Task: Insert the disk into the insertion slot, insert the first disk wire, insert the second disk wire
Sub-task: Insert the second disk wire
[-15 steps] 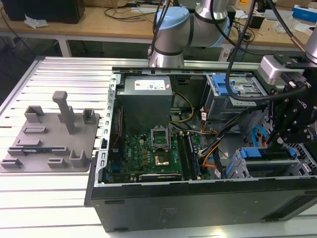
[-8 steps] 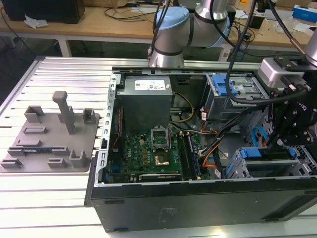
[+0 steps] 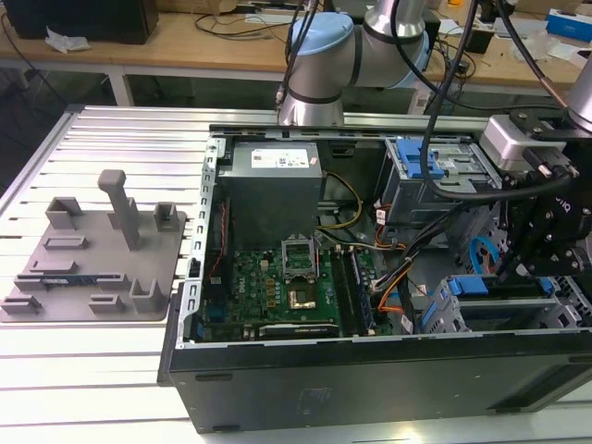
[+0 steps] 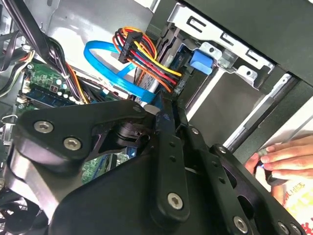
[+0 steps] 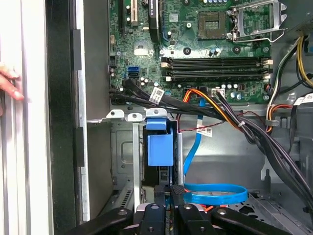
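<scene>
Disk [image 5: 160, 149] sitting in the insertion slot [image 5: 128, 147], blue caddy end showing, at the case corner near the exterior view's right front edge. In the exterior view the blue caddy [image 3: 481, 285] is lying inside the low cage [image 3: 439, 310].

Gripper [image 5: 172, 192] hovering directly at the disk's rear edge; fingers nearly together, something dark and narrow pinched between the tips, though what it is I cannot tell. In the second wrist view the fingers [image 4: 166, 122] are pointing toward the bundle of coloured power wires [image 4: 142, 56] and a looping blue data cable [image 4: 105, 61].

Blue cable [image 5: 215, 193] curling just beside the gripper.

Motherboard [image 3: 282, 291] lying along the case floor, power-supply box [image 3: 275, 180] against the rear wall. A person's hand [image 4: 286, 159] is resting at the case's outer edge.
</scene>
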Tool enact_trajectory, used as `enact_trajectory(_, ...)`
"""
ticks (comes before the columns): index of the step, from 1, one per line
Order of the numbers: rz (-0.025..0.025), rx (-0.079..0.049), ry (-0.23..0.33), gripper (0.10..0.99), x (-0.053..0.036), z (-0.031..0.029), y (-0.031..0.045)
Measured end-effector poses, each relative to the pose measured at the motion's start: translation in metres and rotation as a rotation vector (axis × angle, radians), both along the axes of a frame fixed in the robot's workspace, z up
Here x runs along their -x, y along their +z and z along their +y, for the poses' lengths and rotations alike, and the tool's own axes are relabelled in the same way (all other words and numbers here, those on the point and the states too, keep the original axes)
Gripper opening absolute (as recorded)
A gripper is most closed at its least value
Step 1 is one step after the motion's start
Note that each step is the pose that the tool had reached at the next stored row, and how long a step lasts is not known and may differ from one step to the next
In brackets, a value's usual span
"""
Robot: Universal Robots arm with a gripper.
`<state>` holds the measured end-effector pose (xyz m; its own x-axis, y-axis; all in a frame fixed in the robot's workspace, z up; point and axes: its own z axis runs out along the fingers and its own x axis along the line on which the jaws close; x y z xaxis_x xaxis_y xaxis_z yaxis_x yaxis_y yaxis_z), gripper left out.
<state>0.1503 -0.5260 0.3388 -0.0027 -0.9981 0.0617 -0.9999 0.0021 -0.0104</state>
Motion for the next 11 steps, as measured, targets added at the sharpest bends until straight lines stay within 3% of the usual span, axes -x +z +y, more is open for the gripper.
enact_trajectory(1,0.0000,-0.001,0.000,0.173,0.0000,0.0000,0.0022)
enact_trajectory(2,0.0001,0.000,0.000,0.239,0.0000,0.0000,0.0080)
enact_trajectory(4,0.0001,0.000,0.000,0.239,0.0000,0.0000,0.0141)
enact_trajectory(6,0.0001,0.000,0.000,0.239,0.0000,0.0000,0.0280)
enact_trajectory(8,0.0001,0.000,0.000,0.239,0.0000,0.0000,0.0359)
enact_trajectory(9,0.0001,0.000,0.000,0.224,0.0000,0.0000,0.0367)
enact_trajectory(11,0.0001,0.000,0.000,0.106,0.0000,0.0000,0.0366)
